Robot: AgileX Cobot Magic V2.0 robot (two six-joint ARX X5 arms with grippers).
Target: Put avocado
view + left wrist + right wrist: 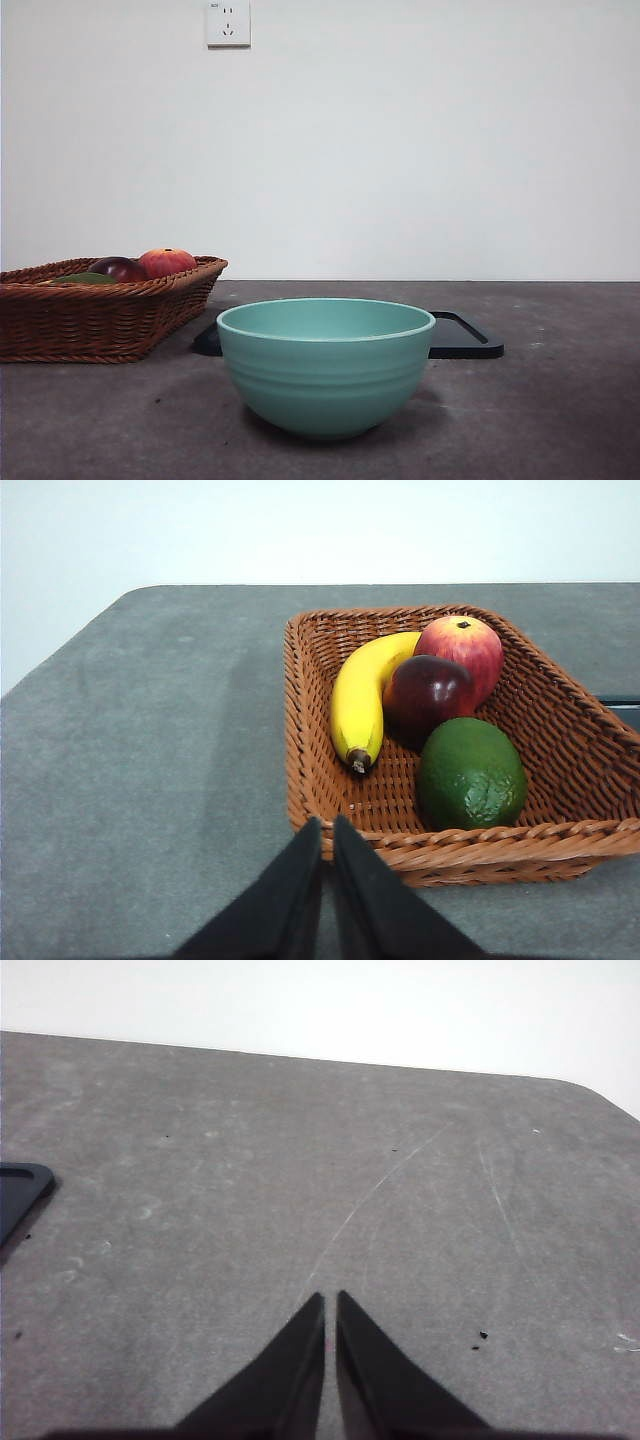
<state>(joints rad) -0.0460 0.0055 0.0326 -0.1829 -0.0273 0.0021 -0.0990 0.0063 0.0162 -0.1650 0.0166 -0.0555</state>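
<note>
**Avocado sits in the basket, both grippers closed and holding nothing**

The left gripper (322,825) hangs above the grey surface (150,760), just outside the near wall of the brown woven basket (470,845). Its two black jaws are pressed together with nothing between them. The avocado (471,774) lies inside the basket, a little past the gripper and off to one side, close to the near wall. It is dark green, dull and bumpy, with a low round top. It touches the dark maroon fruit (428,690). Beyond them lie a red-orange fruit (462,650) and a yellow banana (362,695).

The right gripper (330,1305) is closed too, over bare surface, far from the avocado.

A teal bowl (326,365) stands beside the basket.
</note>
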